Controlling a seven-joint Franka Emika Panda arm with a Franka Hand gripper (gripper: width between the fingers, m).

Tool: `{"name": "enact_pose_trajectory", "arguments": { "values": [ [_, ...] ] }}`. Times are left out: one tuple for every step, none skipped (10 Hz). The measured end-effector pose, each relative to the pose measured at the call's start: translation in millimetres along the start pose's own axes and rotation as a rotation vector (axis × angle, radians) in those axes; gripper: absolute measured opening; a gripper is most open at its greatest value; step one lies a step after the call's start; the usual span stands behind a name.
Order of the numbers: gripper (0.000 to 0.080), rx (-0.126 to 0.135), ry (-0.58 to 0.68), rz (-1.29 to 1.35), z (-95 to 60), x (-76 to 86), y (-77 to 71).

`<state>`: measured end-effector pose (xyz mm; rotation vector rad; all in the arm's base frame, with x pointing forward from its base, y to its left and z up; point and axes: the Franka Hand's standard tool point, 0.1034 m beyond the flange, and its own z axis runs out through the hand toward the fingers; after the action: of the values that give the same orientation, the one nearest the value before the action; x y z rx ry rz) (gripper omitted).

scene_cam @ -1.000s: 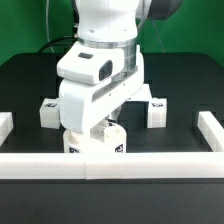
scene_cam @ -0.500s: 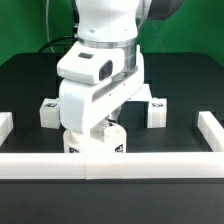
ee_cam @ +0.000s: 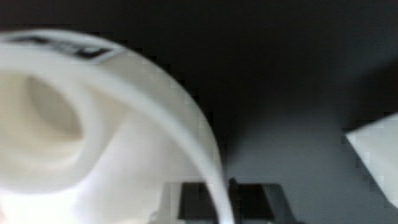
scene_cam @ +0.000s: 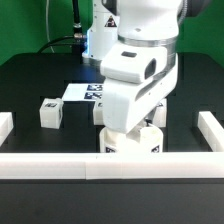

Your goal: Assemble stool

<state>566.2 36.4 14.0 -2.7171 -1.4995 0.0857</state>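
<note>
The only markings I can make out are a triangular warning sign on the robot's base and black-and-white square tags. A couple sit on the side of the round white plastic seat [scene_cam: 130,143], one on the small blocky white leg [scene_cam: 50,113], and a row on the flat white marker board [scene_cam: 86,92]. All of them are patterns rather than lettering, and too small to read. The white robot arm [scene_cam: 140,75] fills the centre and upper right of the exterior view. It leans in from the back, its bulky wrist angled down over the seat and hiding most of it. The seat rests low in the centre of that frame on the black table [scene_cam: 30,75], just behind the long white front rail [scene_cam: 60,166]. The tagged leg stands apart at the middle left, the marker board lies behind it toward the centre, and a second white leg [scene_cam: 158,117] peeks out just to the right of the arm's lower casing. In the wrist view the seat [ee_cam: 107,110] looms large and blurred. Its curved rim runs straight into the two-finger gripper [ee_cam: 228,197], whose dark fingers [ee_cam: 196,199] are closed tight on that thin rim. A pale white block [ee_cam: 377,150] shows at the frame's edge, too blurred to identify.
</note>
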Motion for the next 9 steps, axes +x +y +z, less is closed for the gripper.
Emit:
{"name": "enact_pose_trajectory", "arguments": {
  "values": [
    [0.0034, -0.006, 0.009, 0.022, 1.7, 10.0, -5.1],
    [0.0034, -0.016, 0.019, 0.038, 1.8, 21.9, -10.4],
    [0.0034, -0.02, 0.023, 0.054, 1.6, 34.5, -15.6],
    [0.0034, -0.024, 0.027, 0.065, 1.2, 44.7, -19.0],
    [0.0034, -0.025, 0.03, 0.067, 0.7, 52.1, -22.1],
    [0.0034, -0.023, 0.031, 0.061, -0.5, 56.3, -24.0],
    [0.0034, -0.023, 0.034, 0.057, -1.8, 61.3, -26.5],
    [0.0034, -0.023, 0.037, 0.048, -3.1, 67.0, -29.4],
    [0.0034, -0.023, 0.039, 0.044, -3.6, 69.8, -31.2]
  ]
}}
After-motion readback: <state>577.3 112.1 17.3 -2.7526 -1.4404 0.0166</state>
